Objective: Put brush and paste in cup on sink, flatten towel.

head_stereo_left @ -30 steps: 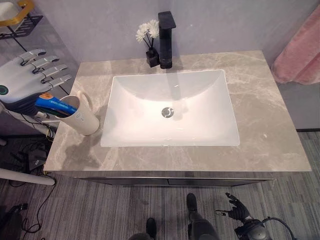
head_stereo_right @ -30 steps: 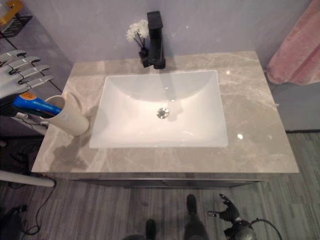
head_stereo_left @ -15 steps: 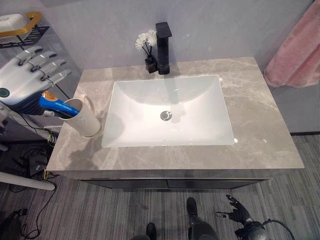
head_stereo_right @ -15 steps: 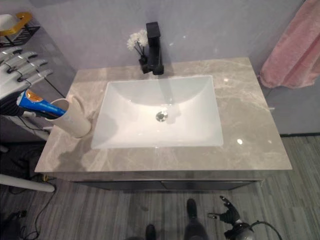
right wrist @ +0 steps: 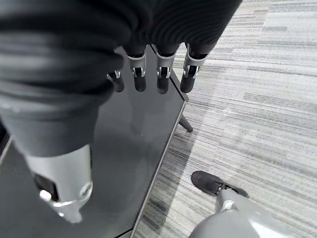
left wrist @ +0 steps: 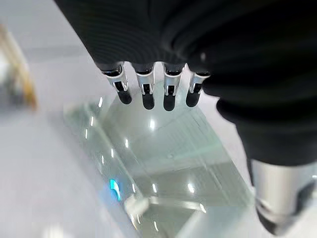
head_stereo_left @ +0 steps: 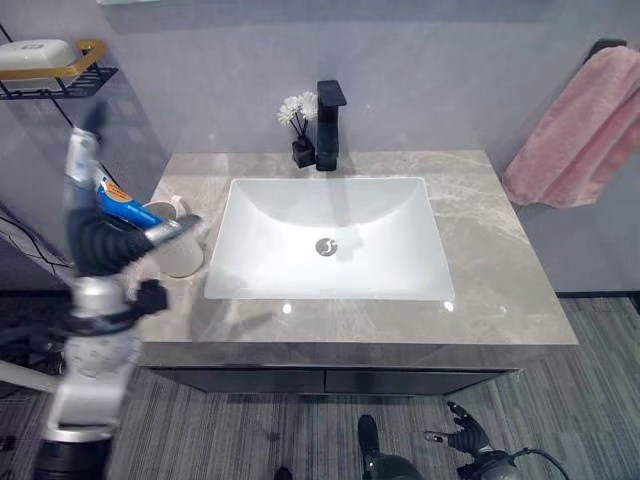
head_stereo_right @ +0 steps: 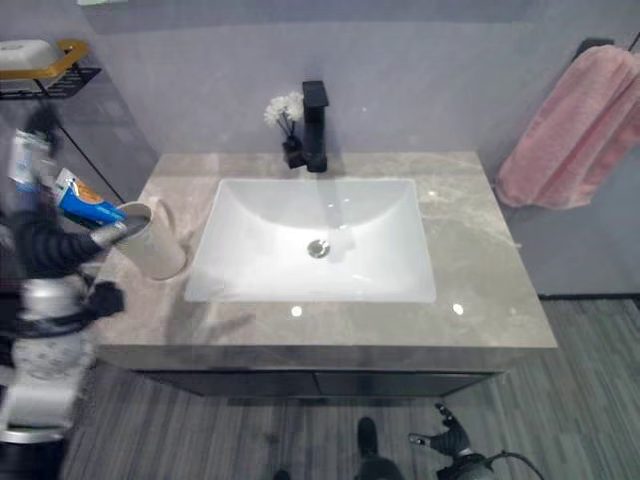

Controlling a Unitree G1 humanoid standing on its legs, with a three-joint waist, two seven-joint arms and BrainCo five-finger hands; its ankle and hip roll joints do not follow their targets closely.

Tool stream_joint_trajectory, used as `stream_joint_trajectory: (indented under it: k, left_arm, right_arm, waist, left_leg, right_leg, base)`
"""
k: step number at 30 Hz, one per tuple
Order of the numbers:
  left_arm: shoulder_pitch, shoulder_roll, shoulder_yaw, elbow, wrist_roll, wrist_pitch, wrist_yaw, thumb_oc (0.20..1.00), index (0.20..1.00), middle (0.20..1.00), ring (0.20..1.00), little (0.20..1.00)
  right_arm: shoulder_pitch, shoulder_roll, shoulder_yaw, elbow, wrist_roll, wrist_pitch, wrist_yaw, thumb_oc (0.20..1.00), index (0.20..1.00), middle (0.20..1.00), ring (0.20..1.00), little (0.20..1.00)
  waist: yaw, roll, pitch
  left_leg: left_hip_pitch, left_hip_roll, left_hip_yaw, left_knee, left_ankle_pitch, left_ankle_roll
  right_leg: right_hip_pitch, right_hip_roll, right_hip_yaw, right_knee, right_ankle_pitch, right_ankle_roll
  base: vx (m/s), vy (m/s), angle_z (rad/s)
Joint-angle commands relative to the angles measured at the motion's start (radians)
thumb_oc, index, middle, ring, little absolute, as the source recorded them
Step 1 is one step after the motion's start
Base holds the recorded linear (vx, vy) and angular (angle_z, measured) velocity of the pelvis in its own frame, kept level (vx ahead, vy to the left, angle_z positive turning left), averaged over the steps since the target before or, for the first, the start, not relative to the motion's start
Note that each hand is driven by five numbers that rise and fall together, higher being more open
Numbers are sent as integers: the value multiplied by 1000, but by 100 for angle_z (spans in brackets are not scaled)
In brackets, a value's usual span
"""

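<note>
- The left hand [head_stereo_left: 92, 205], earlier spread open beyond the left edge of the grey marble tabletop [head_stereo_left: 500, 290], has swung upright in front of the cream cup [head_stereo_left: 180, 252] holding the blue toothpaste tube [head_stereo_left: 118, 204].
- The camera has pulled back, so the pink towel [head_stereo_left: 575, 130] on its hook shows more fully.

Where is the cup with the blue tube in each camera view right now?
Left eye view: the cup stands on the countertop left of the basin, partly behind the left arm, blue tube sticking out.
Right eye view: same spot, cup left of the basin.
Wrist views: I can't make it out.
Shared landmark: the black faucet behind the basin.
</note>
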Motion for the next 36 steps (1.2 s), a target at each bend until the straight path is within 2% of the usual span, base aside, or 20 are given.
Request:
stream_joint_trajectory:
  k: [1, 3, 4, 5, 7, 8, 10, 12, 22, 30, 36]
  left_arm:
    - [-22, 23, -31, -28, -50, -44, -31, 200, 200, 200, 200, 200]
    - [31, 5, -119, -30, -175, -21, -114, 200, 200, 200, 200, 200]
    - [32, 6, -118, -30, -179, -21, -118, 200, 200, 200, 200, 200]
    - [83, 18, -122, -31, -239, 14, -173, 200, 200, 200, 200, 200]
    - [114, 31, -124, -28, -277, 35, -204, 200, 200, 200, 200, 200]
    - [186, 61, -98, -27, -362, 67, -249, 200, 200, 200, 200, 200]
    - [225, 76, -80, -26, -403, 89, -267, 200, 200, 200, 200, 200]
    - [318, 144, -12, -21, -460, 133, -321, 200, 200, 200, 200, 200]
    - [465, 279, 125, 21, -621, 181, -369, 200, 200, 200, 200, 200]
    - [465, 312, 102, 23, -672, 196, -364, 200, 200, 200, 200, 200]
    - [459, 292, 127, 50, -666, 185, -332, 200, 200, 200, 200, 200]
  right_arm:
    - [-38, -9, 20, -23, 39, -8, -32, 1000, 1000, 1000, 1000, 1000]
    - [-52, -4, 20, -13, 51, -10, -48, 1000, 1000, 1000, 1000, 1000]
    - [-51, -4, 20, -13, 50, -10, -48, 1000, 1000, 1000, 1000, 1000]
    - [-53, -4, 15, -13, 52, -5, -49, 1000, 1000, 1000, 1000, 1000]
    - [-54, -5, 14, -6, 53, -2, -50, 1000, 1000, 1000, 1000, 1000]
    - [-49, -9, 4, 7, 50, 5, -46, 1000, 1000, 1000, 1000, 1000]
    - [-43, -13, 3, 4, 46, 10, -40, 1000, 1000, 1000, 1000, 1000]
    - [-30, -23, -3, 9, 30, 21, -15, 1000, 1000, 1000, 1000, 1000]
    - [-38, -51, 34, 3, -9, 42, 40, 1000, 1000, 1000, 1000, 1000]
    - [-81, -83, 60, -14, -18, 51, 40, 1000, 1000, 1000, 1000, 1000]
    - [-89, -89, 47, -5, -7, 47, 23, 1000, 1000, 1000, 1000, 1000]
  waist:
    - [-25, -18, -11]
    - [-24, -17, -6]
    - [-23, -17, -8]
    - [-20, -14, -2]
    - [-17, -12, 0]
    - [-12, -5, 10]
    - [-13, -2, 13]
    - [-9, 12, 21]
    - [5, 53, 49]
    - [10, 77, 73]
    - [15, 83, 91]
  left_leg:
    - [-60, 7, 19, 2, 36, -12]
    - [-65, 8, 17, 2, 41, -9]
    - [-65, 8, 17, 2, 41, -9]
    - [-68, 9, 16, 2, 44, -7]
    - [-71, 10, 16, 2, 46, -6]
    - [-76, 12, 16, 2, 51, -6]
    - [-79, 13, 16, 2, 54, -7]
    - [-88, 15, 15, 2, 62, -11]
    - [-137, 11, 11, 2, 95, -24]
    - [-169, 5, 6, 2, 107, -26]
    - [-192, 2, 15, 2, 107, -24]
  right_leg:
    - [158, -31, 4, 6, -138, 29]
    - [154, -29, 7, 6, -135, 28]
    - [153, -29, 7, 6, -135, 28]
    - [149, -27, 10, 6, -133, 28]
    - [146, -26, 12, 6, -132, 27]
    - [141, -24, 14, 6, -131, 26]
    - [138, -22, 15, 6, -129, 25]
    - [129, -18, 15, 6, -127, 26]
    - [85, -16, 12, 6, -115, 28]
    - [53, -21, 6, 6, -107, 29]
    - [20, -24, 14, 6, -101, 34]
  base:
    - [-29, -15, 3]
    - [0, 0, 0]
    - [-30, -22, 0]
    - [0, 0, 0]
    - [-24, -18, -4]
    - [0, 0, 0]
    - [0, 0, 0]
    - [0, 0, 0]
    - [-3, -2, 0]
    - [1, -6, 2]
    - [1, 0, 1]
